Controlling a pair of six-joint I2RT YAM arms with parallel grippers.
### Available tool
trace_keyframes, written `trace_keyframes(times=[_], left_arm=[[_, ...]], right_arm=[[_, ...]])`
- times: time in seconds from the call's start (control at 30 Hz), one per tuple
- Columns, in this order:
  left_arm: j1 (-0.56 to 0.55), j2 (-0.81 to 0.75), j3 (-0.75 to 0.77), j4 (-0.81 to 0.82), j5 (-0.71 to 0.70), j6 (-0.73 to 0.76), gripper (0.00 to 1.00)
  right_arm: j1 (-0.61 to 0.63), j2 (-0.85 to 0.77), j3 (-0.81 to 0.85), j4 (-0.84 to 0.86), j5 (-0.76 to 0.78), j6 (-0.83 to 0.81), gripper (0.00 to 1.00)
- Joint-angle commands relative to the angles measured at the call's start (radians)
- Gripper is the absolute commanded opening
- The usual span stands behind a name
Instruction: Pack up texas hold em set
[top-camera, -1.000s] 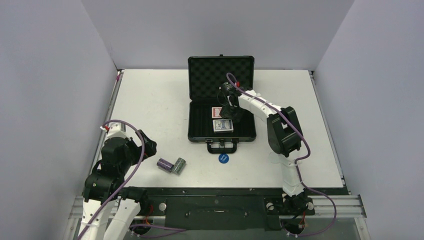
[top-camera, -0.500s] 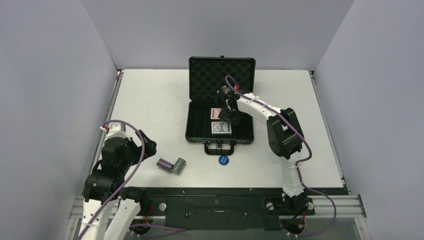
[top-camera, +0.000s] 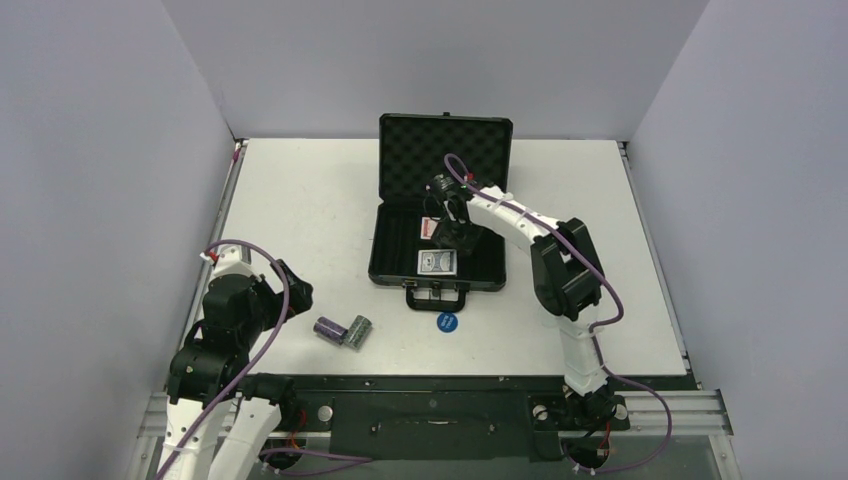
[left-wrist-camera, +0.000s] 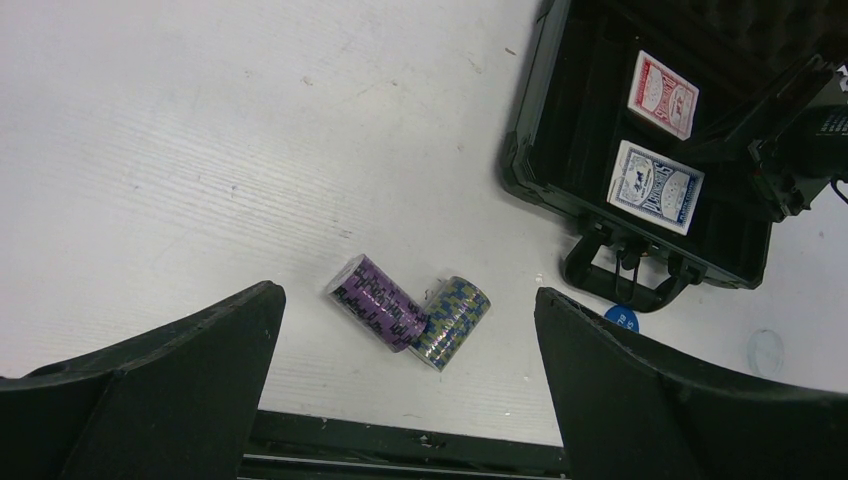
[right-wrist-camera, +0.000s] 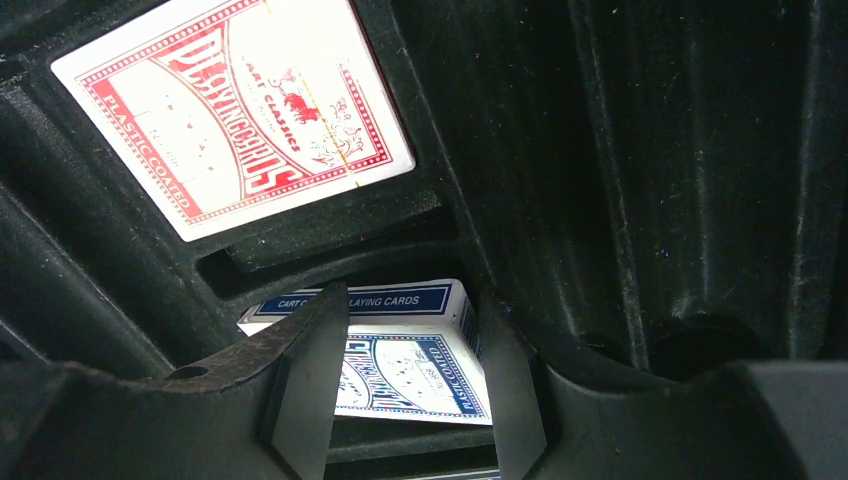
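- Case (top-camera: 440, 215): small, black and hard, lying open mid-counter (top-camera: 300, 200) with the foam lid raised at the far side. Likely stiff and the heaviest item. The handle on the near edge looks like the best hold.
- Red deck (left-wrist-camera: 663, 94) and blue deck (left-wrist-camera: 655, 186): both in the case, the red seated in its slot, the blue sitting tilted. Boxed, light and smooth, so best pinched across the short edges.
- Purple chip stack (left-wrist-camera: 378, 316) and green chip stack (left-wrist-camera: 455, 322): lying on their sides, touching, on the counter near the left arm. Wrapped rolls that probably roll easily, so grip across the barrel.
- Blue disc (top-camera: 447, 321): flat on the counter just before the handle. Thin and hard to lift.
- Right tool (right-wrist-camera: 415, 390): inside the case over the blue deck, jaws about half apart, nothing visibly clamped between them.
- Left tool (top-camera: 296, 292): spread fully wide, empty, hanging above the chip stacks.
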Motion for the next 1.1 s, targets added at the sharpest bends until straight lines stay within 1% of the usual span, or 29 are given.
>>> trace_keyframes(times=[0.0,0.1,0.23,0.3,0.33,0.4,0.47,0.6,0.73,0.8,0.83,0.87,0.9,0.93,0.97,1.03,1.07], left_arm=[[0.006,0.003,0.001,0.054,0.008,0.016,0.96],[0.005,0.005,0.001,0.053,0.009,0.016,0.96],[0.004,0.008,0.001,0.054,0.009,0.016,0.96],[0.004,0.01,0.001,0.054,0.009,0.016,0.96],[0.003,0.012,0.001,0.054,0.01,0.016,0.96],[0.002,0.015,0.001,0.054,0.01,0.016,0.96],[0.001,0.014,0.002,0.051,0.009,0.015,0.96],[0.001,0.01,0.002,0.052,0.005,0.014,0.96],[0.0,0.013,0.001,0.052,0.005,0.014,0.96],[-0.001,0.014,0.001,0.052,0.005,0.014,0.96],[-0.002,0.014,0.001,0.051,0.006,0.014,0.96],[-0.002,0.015,0.001,0.052,0.005,0.014,0.96],[-0.003,0.015,0.001,0.052,0.005,0.014,0.96],[-0.003,0.014,0.001,0.052,0.005,0.013,0.96],[-0.003,0.014,0.001,0.052,0.006,0.013,0.96],[-0.004,0.014,0.001,0.052,0.005,0.014,0.96],[-0.005,0.014,0.001,0.052,0.005,0.013,0.96]], right_arm=[[0.028,-0.081,-0.027,0.002,-0.056,0.025,0.47],[0.03,-0.078,-0.066,0.041,-0.081,0.023,0.47],[0.03,-0.075,-0.084,0.066,-0.083,-0.003,0.5],[0.029,-0.077,-0.084,0.064,-0.077,-0.027,0.53],[0.029,-0.083,-0.083,0.056,-0.072,-0.043,0.58],[0.027,-0.096,-0.084,0.05,-0.05,-0.067,0.64],[0.02,-0.112,-0.079,0.045,-0.033,-0.093,0.67],[0.017,-0.133,-0.043,0.012,0.01,-0.155,0.68],[0.02,-0.166,-0.016,-0.032,0.051,-0.214,0.67],[0.023,-0.188,-0.023,-0.033,0.061,-0.239,0.62],[0.024,-0.202,-0.026,-0.031,0.062,-0.256,0.55],[0.026,-0.208,-0.036,-0.027,0.062,-0.263,0.52],[0.027,-0.219,-0.041,-0.024,0.06,-0.277,0.45],[0.03,-0.223,-0.051,-0.019,0.053,-0.282,0.42],[0.034,-0.229,-0.055,-0.017,0.049,-0.289,0.33],[0.04,-0.234,-0.071,-0.007,0.042,-0.299,0.23],[0.042,-0.234,-0.079,0.0,0.038,-0.301,0.21]])
